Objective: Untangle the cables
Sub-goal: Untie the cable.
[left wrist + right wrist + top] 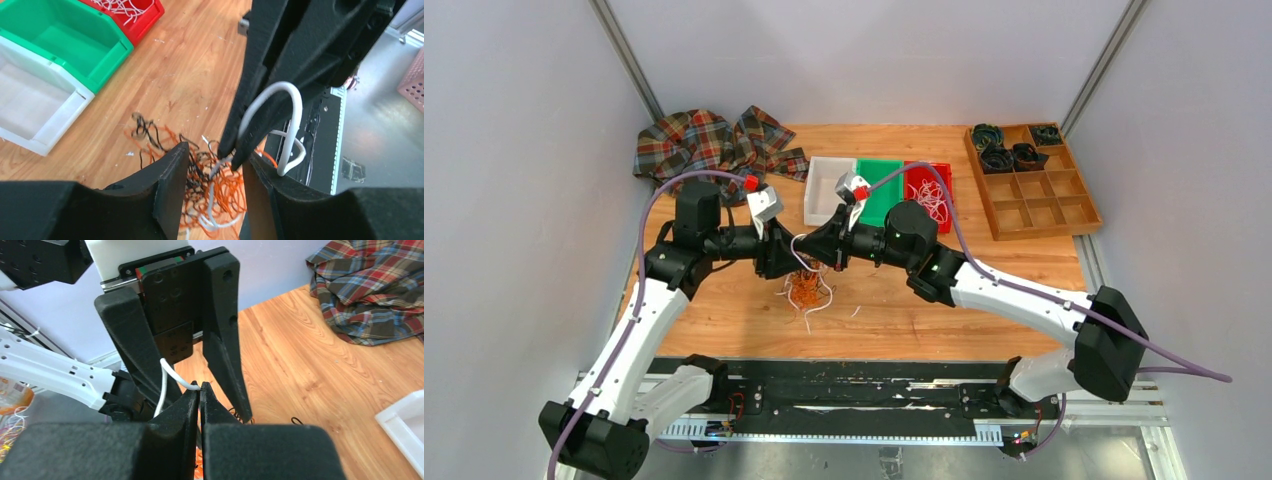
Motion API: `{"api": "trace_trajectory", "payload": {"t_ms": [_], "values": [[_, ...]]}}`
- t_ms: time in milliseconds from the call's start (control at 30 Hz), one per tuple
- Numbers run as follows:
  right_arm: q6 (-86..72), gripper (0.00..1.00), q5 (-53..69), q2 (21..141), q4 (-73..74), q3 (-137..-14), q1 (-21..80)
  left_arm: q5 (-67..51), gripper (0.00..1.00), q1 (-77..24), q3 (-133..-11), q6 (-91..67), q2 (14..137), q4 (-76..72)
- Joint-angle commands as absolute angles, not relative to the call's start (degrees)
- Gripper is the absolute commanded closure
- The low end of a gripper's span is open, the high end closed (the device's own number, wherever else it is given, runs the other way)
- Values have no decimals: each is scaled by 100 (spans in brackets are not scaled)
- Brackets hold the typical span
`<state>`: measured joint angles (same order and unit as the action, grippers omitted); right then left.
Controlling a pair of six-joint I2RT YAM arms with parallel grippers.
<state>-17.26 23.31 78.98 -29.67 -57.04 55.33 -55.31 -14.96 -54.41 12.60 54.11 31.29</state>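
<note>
**Right tool grips a white cable above the heap, left tool released around it**

The right tool (200, 390) is clenched on a white cable (167, 372). Its two fingers are pressed together and the cable comes out at their tip. In the left wrist view the same cable makes a tall loop beside this tool and bends down again behind it.

The left tool (216, 152) is released. Its fingers stand apart, one on each side of the tip of the right tool, and I cannot tell if they touch the cable.

Both tools meet tip to tip in the middle of the worktop (924, 310). Directly below them lies the heap of cables (806, 288): mostly orange, with some black and some white strands mixed in, all tangled on the wood.

Behind the heap three bins stand in a row, touching each other: a white bin (826, 195), a green bin (882, 195) and a red bin (927, 166). Loose white cables (932, 200) lie in the red one.

At the back left lies a crumpled plaid cloth (709, 140). At the back right stands a wooden tray (1024, 200) with compartments, and dark rolls (1009, 155) lie in its far compartments.
</note>
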Motion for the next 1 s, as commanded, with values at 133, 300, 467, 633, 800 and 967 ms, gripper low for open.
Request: {"api": "trace_trajectory", "payload": {"t_ms": [133, 300, 467, 633, 800, 967], "values": [[-2138, 99, 2575, 8075, -3381, -5924, 5722, -5800, 67, -1468, -5377, 696, 5355, 2567], [-2233, 93, 2509, 8012, -3481, -5851, 5726, -5779, 96, -1468, -5293, 685, 5309, 2571], [-2110, 49, 2102, 7723, -3291, -5695, 5710, -5878, 99, -1468, -5345, 515, 5276, 2568], [-2095, 31, 1423, 7143, -3197, -5017, 5481, -6036, 99, -1468, -5450, 337, 5239, 2603], [-1873, 29, 1376, 6590, -3309, -4375, 5313, -6100, 99, -1463, -5533, 239, 5238, 2646], [-1722, 29, 1754, 6285, -3881, -3922, 5298, -6102, 99, -1468, -5635, -70, 5229, 2515]]}}
